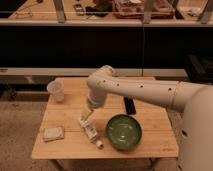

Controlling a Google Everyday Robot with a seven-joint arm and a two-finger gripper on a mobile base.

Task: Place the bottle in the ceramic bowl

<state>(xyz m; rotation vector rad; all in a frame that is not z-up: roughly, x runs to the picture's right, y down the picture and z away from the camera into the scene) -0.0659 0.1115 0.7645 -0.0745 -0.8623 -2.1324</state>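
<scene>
Gripper (86, 116) low over bottle (92, 133), grip state unclear, bottle's far end hidden, ceramic bowl (123, 133) just beside

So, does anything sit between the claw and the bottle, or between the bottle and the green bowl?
Nothing visible does. The claw hangs right over the far end of the bottle, and only bare table separates the bottle from the ceramic bowl beside it. The cup and packet sit off to the side.
</scene>
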